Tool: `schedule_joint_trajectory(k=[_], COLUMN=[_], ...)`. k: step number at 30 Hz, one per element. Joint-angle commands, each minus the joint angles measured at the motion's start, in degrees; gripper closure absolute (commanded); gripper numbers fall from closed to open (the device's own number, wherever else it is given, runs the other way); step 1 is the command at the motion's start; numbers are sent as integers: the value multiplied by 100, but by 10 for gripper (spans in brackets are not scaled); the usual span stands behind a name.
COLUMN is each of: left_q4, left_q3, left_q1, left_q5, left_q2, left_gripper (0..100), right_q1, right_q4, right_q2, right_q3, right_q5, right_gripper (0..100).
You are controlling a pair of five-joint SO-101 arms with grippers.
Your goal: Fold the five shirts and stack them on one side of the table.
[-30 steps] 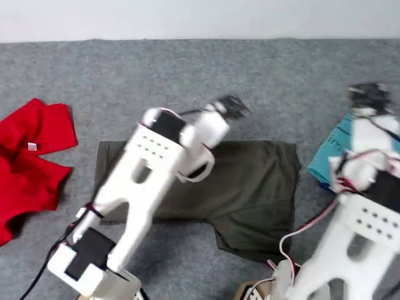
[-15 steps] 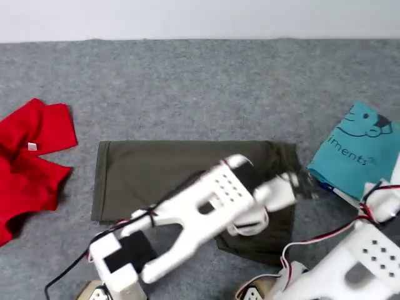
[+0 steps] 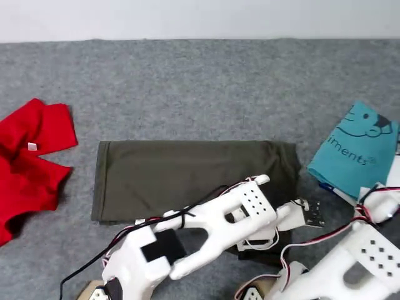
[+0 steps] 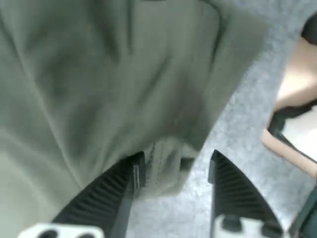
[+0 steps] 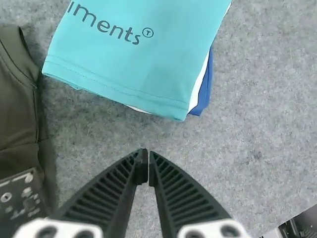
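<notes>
One rectangular olive shirt [image 3: 181, 172], crumpled red shirt [image 3: 28, 165]

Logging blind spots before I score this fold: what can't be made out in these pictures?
Red shirt: high view, cut off by the left edge.
Olive shirt: high view, near right corner hidden under the left arm; left wrist view blurred, so whether the open left end effector touches its hem is unclear.
Teal shirt: in the right wrist view it covers the stack below, bar white and blue edges, so the count is unknown.
</notes>
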Motion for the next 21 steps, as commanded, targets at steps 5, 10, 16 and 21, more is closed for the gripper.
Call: schedule_joint_trajectory(k=[5, 10, 16, 21], left_q4=[-440, -123, 519, 703], left_q3=[-330, -769, -1631, -2202], left_q1=[35, 35, 9, -202], left_q5=[264, 167, 70, 70], left_q2=[387, 387, 387, 387], left_gripper=[884, 988, 985, 985], right_q1=[66, 66, 66, 66], right_q4=[-22, -84, -286, -303], right_q2=[-119, -75, -66, -66], right_q3=[-53, -53, -44, -44], right_q5=[0, 0, 0, 0], right_gripper=[987, 987, 987, 987])
